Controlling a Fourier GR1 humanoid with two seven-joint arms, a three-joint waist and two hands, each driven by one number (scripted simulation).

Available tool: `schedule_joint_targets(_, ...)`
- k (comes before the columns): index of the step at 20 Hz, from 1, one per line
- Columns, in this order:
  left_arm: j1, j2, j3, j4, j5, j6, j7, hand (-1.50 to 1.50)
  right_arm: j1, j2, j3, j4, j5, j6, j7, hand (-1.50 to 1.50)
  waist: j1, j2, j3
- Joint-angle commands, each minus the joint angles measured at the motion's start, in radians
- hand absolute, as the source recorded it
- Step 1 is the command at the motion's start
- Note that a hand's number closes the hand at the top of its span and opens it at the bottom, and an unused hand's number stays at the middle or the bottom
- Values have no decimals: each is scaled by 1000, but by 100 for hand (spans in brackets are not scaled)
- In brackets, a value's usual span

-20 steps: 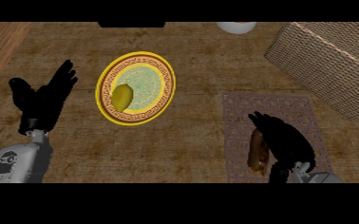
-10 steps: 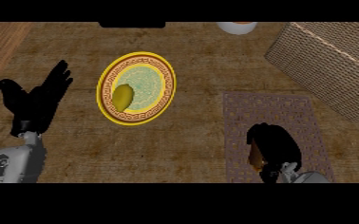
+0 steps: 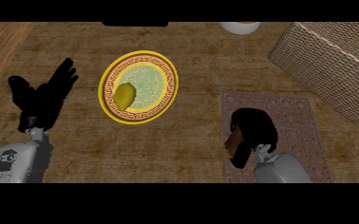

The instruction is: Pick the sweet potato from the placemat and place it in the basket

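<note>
1. Head view: the right hand (image 3: pixel 252 130) sits at the lower right of the frame, over the patterned placemat (image 3: pixel 288 111).
2. Its fingers are curled over the sweet potato (image 3: pixel 232 141), a brown shape showing only at the hand's left edge; the hand hides the rest.
3. The sweet potato is at the placemat's left border, under the hand; whether it is touching the mat cannot be told.
4. The woven basket (image 3: pixel 319 59) occupies the upper right of the frame, well apart from the hand.
5. The left hand (image 3: pixel 45 97) rests at the left edge, fingers straight and spread, holding nothing.
6. A yellow-rimmed plate (image 3: pixel 140 88) lies on the bench (image 3: pixel 196 57) at centre left, carrying an olive-yellow item (image 3: pixel 125 96).
7. A white bowl (image 3: pixel 240 27) is partly visible at the top edge.
</note>
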Motion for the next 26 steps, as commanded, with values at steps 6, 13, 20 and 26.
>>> schedule_joint_targets(6, -25, -24, -38, -8, -6, -12, 12, 0, -309, 132, -52, 294, -141, -482, 291, 150, 68, 17, 6)
schedule_joint_targets(13, -43, -42, -41, 37, -29, 12, -23, 0, -485, 134, 39, 314, -328, -832, 289, 150, 55, 12, 5)
schedule_joint_targets(20, -28, -5, -5, 31, 7, -23, 8, 0, -642, 134, 99, 345, -211, -1077, 322, 150, 11, -2, 3)
schedule_joint_targets(26, -52, 3, 5, 71, -18, 0, -2, 0, -881, 134, 23, 445, -80, -1026, 542, 150, -6, -2, 2)
